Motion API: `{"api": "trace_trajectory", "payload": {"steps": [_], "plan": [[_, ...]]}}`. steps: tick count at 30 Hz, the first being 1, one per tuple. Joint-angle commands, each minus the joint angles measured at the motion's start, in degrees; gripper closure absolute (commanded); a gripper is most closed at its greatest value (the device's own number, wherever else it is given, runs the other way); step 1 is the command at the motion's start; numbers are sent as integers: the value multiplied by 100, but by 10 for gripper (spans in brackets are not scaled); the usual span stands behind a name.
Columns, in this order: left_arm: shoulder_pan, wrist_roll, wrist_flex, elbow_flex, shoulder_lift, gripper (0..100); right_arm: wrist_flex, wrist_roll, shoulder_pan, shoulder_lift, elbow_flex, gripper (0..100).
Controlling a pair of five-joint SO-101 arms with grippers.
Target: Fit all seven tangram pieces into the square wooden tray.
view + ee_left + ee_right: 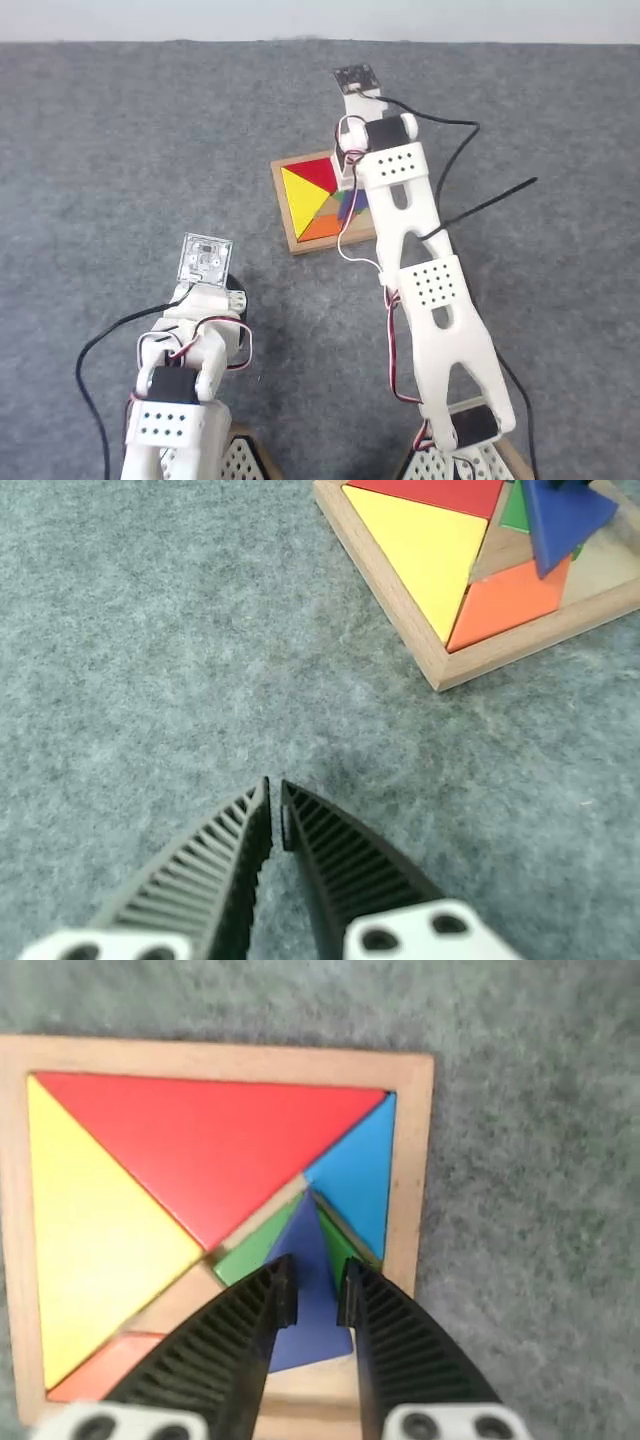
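- Right gripper [315, 1290] is pinching the dark blue triangle [305, 1235], jaws closed on its two faces, and is holding it over the square wooden tray [410, 1160].
- From the left wrist view, that dark blue triangle [555, 520] is hanging tilted on edge above the other pieces, not lying flat.
- Red triangle [210, 1140] and yellow triangle [90, 1230] are lying flat and taking up the larger part of the tray. The light blue triangle [360, 1185] is sitting against one wall, the green piece [250, 1250] near the middle, and the orange piece [95, 1365] by a corner.
- Bare wood is showing beside the orange piece and under the held triangle, so that looks like the gap being aimed for.
- Doing this well probably means levelling the wrist so the triangle is coming down flat, and squaring its edges to the neighbours. One corner goes in first, and the jaws are opening only once the piece is resting inside the rim.
- Biggest worry, I'd say: an edge riding up on the green piece and jamming proud.
- Left gripper [275, 800] is hanging over the grey carpet [150, 630], fingers pressed together on nothing, well apart from the tray.
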Motion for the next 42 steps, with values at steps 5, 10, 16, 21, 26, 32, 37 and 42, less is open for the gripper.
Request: {"api": "trace_trajectory", "payload": {"steps": [5, 10, 16, 21, 26, 32, 37, 42], "plan": [[-26, 44, 44, -48, -79, 985, 312, 53, 365, -75, -202, 919], [-26, 44, 44, -48, -79, 985, 356, 62, 356, -48, -202, 919], [-26, 44, 44, -48, -79, 985, 374, 62, 295, -13, -158, 919], [-26, 44, 44, -48, -79, 985, 374, 53, 154, -13, -149, 919], [-26, 44, 44, -48, -79, 985, 391, 53, 136, -189, 246, 919], [-26, 44, 44, -48, -79, 985, 391, 18, -84, -866, 1415, 919], [-26, 44, 44, -48, -79, 985, 356, -316, -66, -1851, 2804, 919], [-26, 44, 44, -48, -79, 985, 347, -343, 84, -2185, 3341, 919]]}}
